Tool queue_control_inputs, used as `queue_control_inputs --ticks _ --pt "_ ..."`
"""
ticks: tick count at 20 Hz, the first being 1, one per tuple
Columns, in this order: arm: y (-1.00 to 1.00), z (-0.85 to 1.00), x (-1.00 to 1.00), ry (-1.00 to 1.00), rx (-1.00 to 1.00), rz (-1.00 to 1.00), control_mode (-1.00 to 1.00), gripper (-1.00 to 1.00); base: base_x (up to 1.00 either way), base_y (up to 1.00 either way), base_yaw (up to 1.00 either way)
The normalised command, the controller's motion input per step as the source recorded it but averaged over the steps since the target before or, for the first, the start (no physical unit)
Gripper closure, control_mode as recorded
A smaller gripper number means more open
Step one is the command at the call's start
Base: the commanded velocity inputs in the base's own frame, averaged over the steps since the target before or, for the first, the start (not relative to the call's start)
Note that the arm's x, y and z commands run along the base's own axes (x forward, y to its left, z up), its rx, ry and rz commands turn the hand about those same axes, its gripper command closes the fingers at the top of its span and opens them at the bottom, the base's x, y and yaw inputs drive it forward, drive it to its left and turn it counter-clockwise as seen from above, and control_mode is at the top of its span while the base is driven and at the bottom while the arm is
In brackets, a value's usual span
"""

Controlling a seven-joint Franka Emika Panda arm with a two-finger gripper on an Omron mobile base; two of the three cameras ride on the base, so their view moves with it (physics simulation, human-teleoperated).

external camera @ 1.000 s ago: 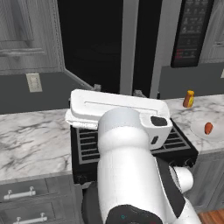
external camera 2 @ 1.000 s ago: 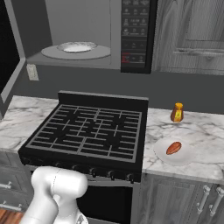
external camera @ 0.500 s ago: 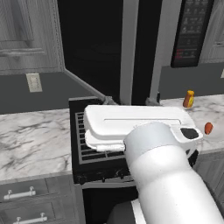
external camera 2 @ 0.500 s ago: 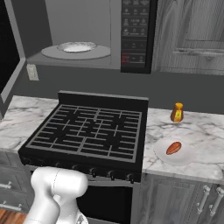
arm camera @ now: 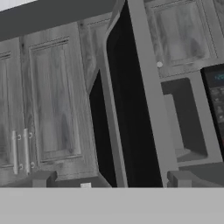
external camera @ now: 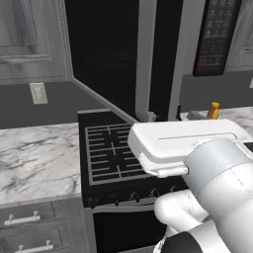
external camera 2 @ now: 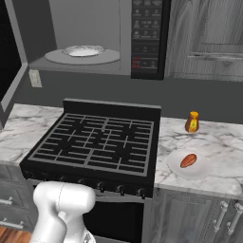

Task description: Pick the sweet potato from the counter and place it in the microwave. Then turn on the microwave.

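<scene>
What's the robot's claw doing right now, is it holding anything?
Gripper: open and empty, its fingertips spread wide, facing the open microwave door.

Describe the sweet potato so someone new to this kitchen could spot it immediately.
Find the black stovetop; on the marble counter to its right lies a small white plate. The sweet potato is the small oblong orange-red tuber lying on it, unlike the upright orange bottle behind.

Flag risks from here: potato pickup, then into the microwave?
1. The microwave door hangs open over the stovetop; the arm could clip it.
2. The sweet potato lies on a small white plate; a grasp could slide both.
3. The orange bottle behind could get knocked.
</scene>
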Motion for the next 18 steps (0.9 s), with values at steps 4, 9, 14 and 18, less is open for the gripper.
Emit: queue_control_inputs --ticks 4,9,14,18 --pt "-0.26 -0.02 -0.07 0.00 0.00 0.18 -1.00 -1.00 0.00 0.00 0.00" --pt "-0.20 0.00 -0.15 0.00 0.00 0.19 -1.00 -1.00 0.00 0.00 0.00" --pt "-0.24 0.00 -0.10 0.00 0.00 0.19 -1.00 -1.00 0.00 0.00 0.00" --pt "-0.25 0.00 -0.04 0.00 0.00 0.20 -1.00 -1.00 0.00 0.00 0.00"
